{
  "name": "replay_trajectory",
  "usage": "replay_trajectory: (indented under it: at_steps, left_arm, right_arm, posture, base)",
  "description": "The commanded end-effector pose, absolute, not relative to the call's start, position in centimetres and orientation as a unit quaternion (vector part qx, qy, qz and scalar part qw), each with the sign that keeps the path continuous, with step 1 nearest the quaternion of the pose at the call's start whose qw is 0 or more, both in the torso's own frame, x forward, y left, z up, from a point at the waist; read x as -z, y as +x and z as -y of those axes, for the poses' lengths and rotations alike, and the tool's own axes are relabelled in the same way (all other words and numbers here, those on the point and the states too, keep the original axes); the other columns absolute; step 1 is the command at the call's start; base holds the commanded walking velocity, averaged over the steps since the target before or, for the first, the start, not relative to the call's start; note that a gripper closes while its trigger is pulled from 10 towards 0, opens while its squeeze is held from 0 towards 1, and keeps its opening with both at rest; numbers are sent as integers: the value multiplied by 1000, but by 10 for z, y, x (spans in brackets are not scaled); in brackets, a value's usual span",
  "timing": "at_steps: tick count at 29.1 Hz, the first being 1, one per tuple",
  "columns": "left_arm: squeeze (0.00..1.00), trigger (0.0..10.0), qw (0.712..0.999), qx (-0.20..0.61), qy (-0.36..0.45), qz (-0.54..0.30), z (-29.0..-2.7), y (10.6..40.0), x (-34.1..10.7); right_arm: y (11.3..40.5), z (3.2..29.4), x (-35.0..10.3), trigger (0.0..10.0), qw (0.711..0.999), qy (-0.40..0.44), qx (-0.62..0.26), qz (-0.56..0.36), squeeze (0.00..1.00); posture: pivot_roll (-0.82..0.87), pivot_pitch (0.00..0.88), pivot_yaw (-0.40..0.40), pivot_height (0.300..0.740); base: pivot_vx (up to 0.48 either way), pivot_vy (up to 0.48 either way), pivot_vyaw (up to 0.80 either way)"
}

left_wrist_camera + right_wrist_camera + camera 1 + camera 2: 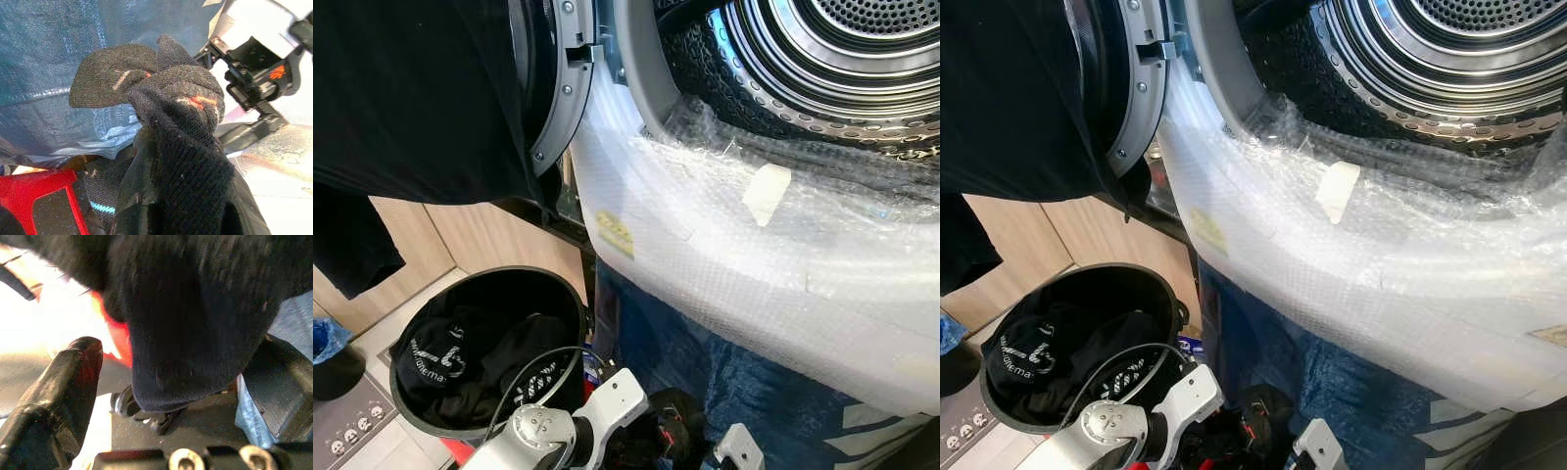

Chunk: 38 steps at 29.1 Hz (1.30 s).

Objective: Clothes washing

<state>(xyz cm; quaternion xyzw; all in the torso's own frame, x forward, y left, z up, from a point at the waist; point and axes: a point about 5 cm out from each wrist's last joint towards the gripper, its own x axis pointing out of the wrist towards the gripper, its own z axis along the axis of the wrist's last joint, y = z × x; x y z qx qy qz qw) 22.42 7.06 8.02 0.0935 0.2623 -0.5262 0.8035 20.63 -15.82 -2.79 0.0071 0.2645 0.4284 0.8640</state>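
1. Left end effector (161, 161): fingers clamped on a dark knitted sock (166, 98) with orange marks, held low in front of the washing machine.
2. Right end effector (98, 396): two black fingers show wide apart, one on each side of a dark garment (195, 323); whether it grips cannot be told.
3. Washing machine drum (822, 59): door (553, 88) open, front wrapped in bubble wrap (754, 264).
4. Black basket (489, 343) on the floor, beside the machine, holds dark clothes (470, 362).
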Motion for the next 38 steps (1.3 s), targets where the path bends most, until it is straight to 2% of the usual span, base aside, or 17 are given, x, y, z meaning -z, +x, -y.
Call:
replay_trajectory:
  at_steps: [1, 7, 12, 13, 14, 15, 16, 17, 18, 19, 38]
  left_arm:
    - [0, 0, 803, 527, 98, -259, -70, 224, -82]
    - [0, 0, 804, 526, 98, -259, -72, 225, -83]
    - [0, 0, 807, 521, 101, -259, -75, 227, -84]
    - [0, 0, 807, 521, 101, -259, -75, 227, -84]
    - [0, 0, 807, 520, 101, -259, -75, 227, -84]
    - [0, 0, 807, 520, 101, -260, -75, 227, -84]
    - [0, 0, 807, 521, 101, -260, -75, 227, -84]
    - [0, 0, 807, 521, 101, -260, -75, 227, -84]
    - [0, 0, 807, 520, 101, -260, -75, 227, -84]
    - [0, 0, 806, 521, 101, -261, -75, 226, -84]
    - [0, 0, 805, 522, 106, -262, -75, 225, -85]
  right_arm:
    - [213, 154, 26, 10000, 874, 7, -413, -257, 0]
    - [227, 143, 25, 10000, 901, -1, -361, -242, 0]
    - [233, 141, 21, 10000, 911, 15, -344, -226, 0]
    - [233, 141, 21, 7804, 912, 14, -343, -224, 0]
    - [234, 141, 21, 7804, 913, 14, -340, -223, 0]
    - [234, 142, 21, 2784, 915, 15, -337, -223, 0]
    - [235, 142, 21, 2784, 916, 16, -335, -222, 0]
    - [235, 142, 21, 1451, 916, 15, -333, -222, 0]
    - [235, 143, 21, 2000, 918, 16, -330, -221, 0]
    - [236, 143, 21, 0, 920, 15, -325, -217, 0]
    - [242, 154, 18, 0, 945, 15, -264, -194, 0]
  posture:
    - [152, 119, 69, 740]
    - [163, 125, 75, 740]
    - [176, 128, 82, 740]
    - [177, 130, 83, 740]
    - [177, 130, 83, 740]
    - [178, 130, 84, 740]
    - [177, 131, 85, 740]
    - [177, 131, 85, 740]
    - [176, 132, 87, 740]
    - [178, 134, 87, 740]
    - [188, 139, 97, 740]
  base:
    - [0, 0, 0]
    - [0, 0, 0]
    - [0, 0, 0]
    - [0, 0, 0]
    - [0, 0, 0]
    - [0, 0, 0]
    - [0, 0, 0]
    - [0, 0, 0]
    - [0, 0, 0]
    - [0, 0, 0]
    - [0, 0, 0]
